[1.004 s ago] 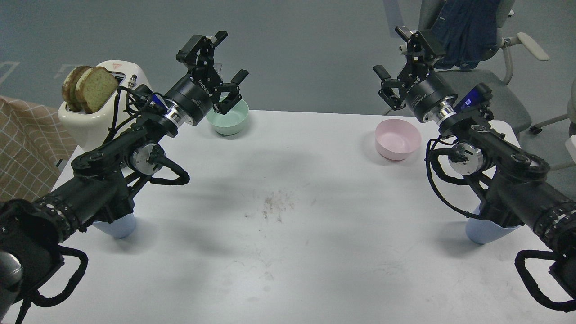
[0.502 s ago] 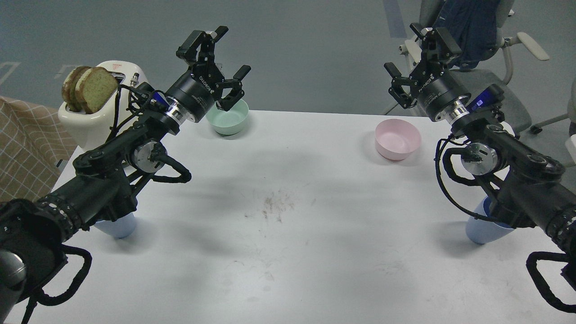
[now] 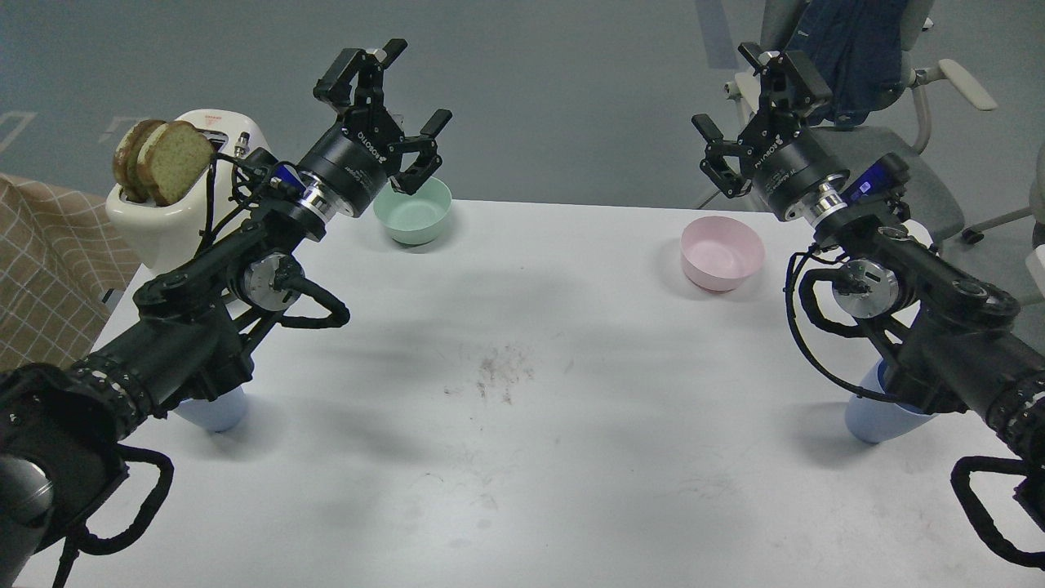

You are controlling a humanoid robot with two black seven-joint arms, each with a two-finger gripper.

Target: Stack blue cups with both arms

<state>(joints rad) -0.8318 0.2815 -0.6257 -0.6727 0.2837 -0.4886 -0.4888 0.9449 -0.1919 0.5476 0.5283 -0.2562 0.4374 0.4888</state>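
Two periwinkle-blue cups stand on the white table (image 3: 522, 343). The left cup (image 3: 214, 411) is near the left edge, mostly hidden under my left arm. The right cup (image 3: 875, 412) is near the right edge, partly hidden under my right arm. My left gripper (image 3: 390, 98) is open and empty, raised high above the table's far left, beside the mint-green bowl (image 3: 412, 210). My right gripper (image 3: 751, 94) is open and empty, raised above the far right, behind the pink bowl (image 3: 722, 252). Both grippers are far from the cups.
A white toaster (image 3: 175, 196) with two bread slices stands at the table's far left corner. A grey office chair (image 3: 882, 122) with dark cloth stands behind the right side. A checkered cloth (image 3: 49, 261) lies left of the table.
Both grippers rose a little and stayed open. The right gripper swung right and back from the pink bowl; the left arm lifted slightly. The cups have not moved.
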